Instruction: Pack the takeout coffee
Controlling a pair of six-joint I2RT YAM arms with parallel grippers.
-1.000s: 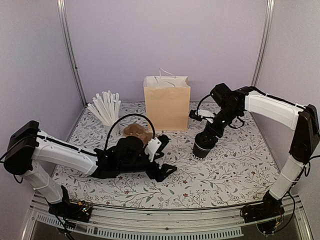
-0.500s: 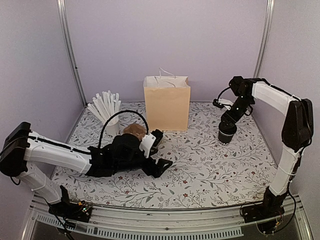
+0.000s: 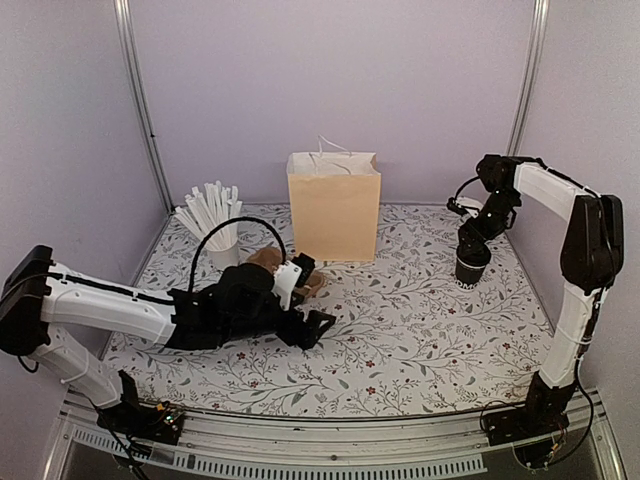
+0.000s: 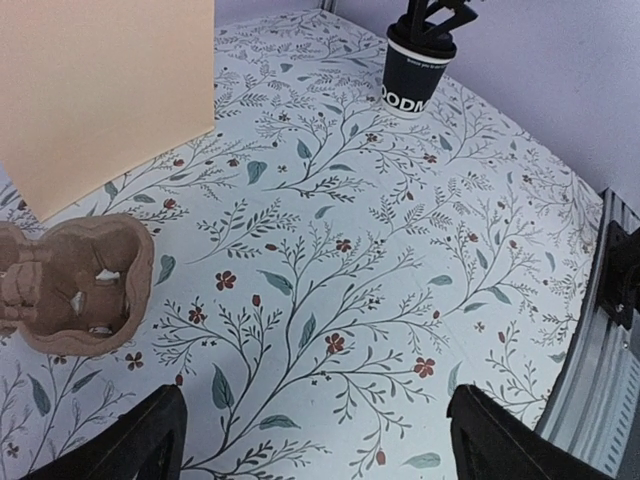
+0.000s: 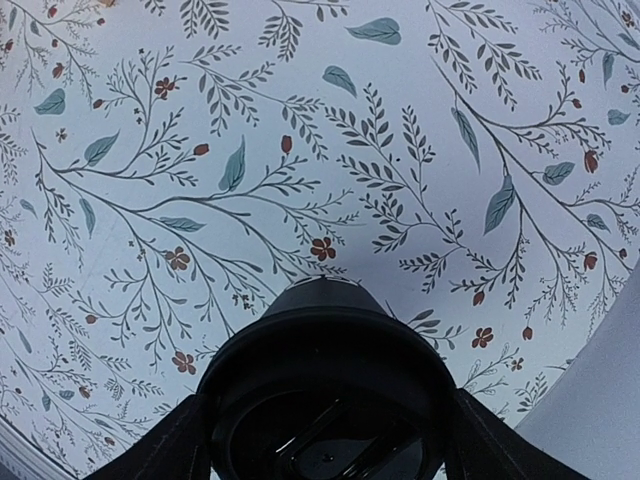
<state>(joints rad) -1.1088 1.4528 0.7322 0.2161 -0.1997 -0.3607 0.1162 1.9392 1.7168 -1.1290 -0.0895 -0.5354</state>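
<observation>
The takeout coffee, a black cup with its black lid on, stands upright on the flowered table at the back right. It also shows at the top of the left wrist view. My right gripper reaches down over it. In the right wrist view the lid fills the space between the fingers, and both lie against its rim with no gap showing. My left gripper lies low over the middle of the table, jaws wide apart with only tablecloth between them.
A tan paper bag stands upright and open-topped at the back centre. A brown pulp cup carrier lies just behind my left wrist, close to the left finger. A white cup of white sticks stands at the back left. The right wall is close to the coffee.
My right arm has carried the coffee from the table's middle right to the back right, near the wall. The left arm has drawn slightly back toward the left, still open.
</observation>
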